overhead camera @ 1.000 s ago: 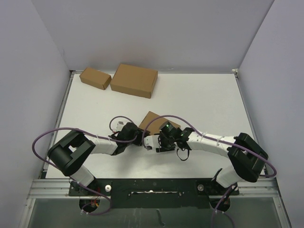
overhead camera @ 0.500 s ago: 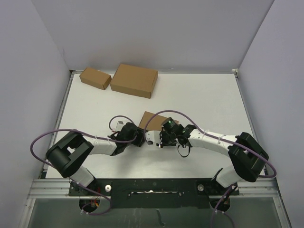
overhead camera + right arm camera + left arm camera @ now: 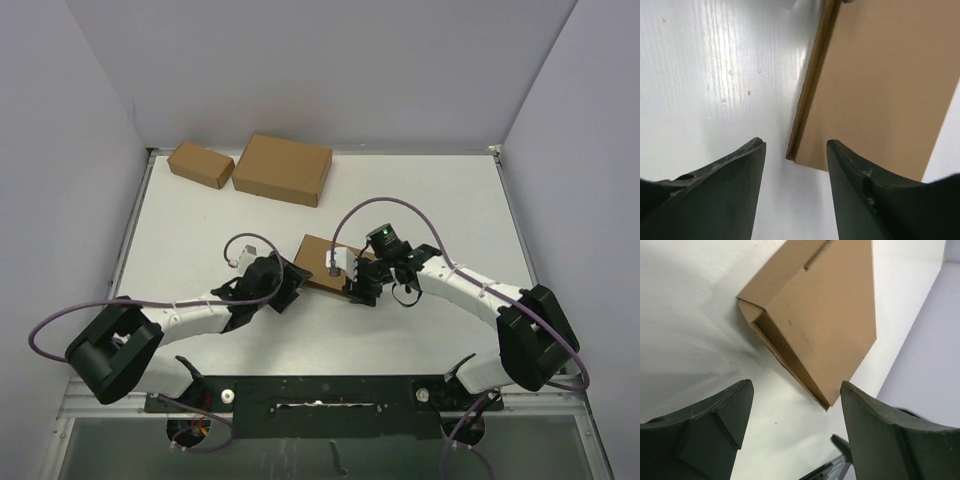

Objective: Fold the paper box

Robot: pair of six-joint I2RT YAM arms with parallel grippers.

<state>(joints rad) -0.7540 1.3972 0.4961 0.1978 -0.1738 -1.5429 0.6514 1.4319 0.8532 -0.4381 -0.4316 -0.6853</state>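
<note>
— Near the middle of the tabletop (image 3: 440, 200), a little toward 6 o'clock, we are seeing the paper box (image 3: 318, 258) lying flat, turned at a slant to the tabletop's edges.

— We are also seeing both arms reaching in toward it. The left gripper (image 3: 292, 287) is sitting at the box's 8 o'clock, and the right gripper (image 3: 356, 288) at its 4 o'clock, over that edge.

— Is either one holding anything?

— No. In the left wrist view we are looking at the left gripper (image 3: 796, 386) with its fingers spread wide and nothing between them. The paper box (image 3: 825, 315) is lying beyond the fingertips, apart from them, and a dark gap is showing under its top panel along the near side.

— The right wrist view is telling us much the same. The right gripper (image 3: 796, 143) is standing with its fingers parted, and one corner of the paper box (image 3: 890, 90) is showing in the gap between them. Whether a finger is touching the cardboard, we cannot tell.

— What else is sitting on the tabletop?

— Toward 11 o'clock, at the far edge, a larger brown box (image 3: 282, 169) and a small brown box (image 3: 200, 164) are resting side by side, well apart from the paper box.
</note>
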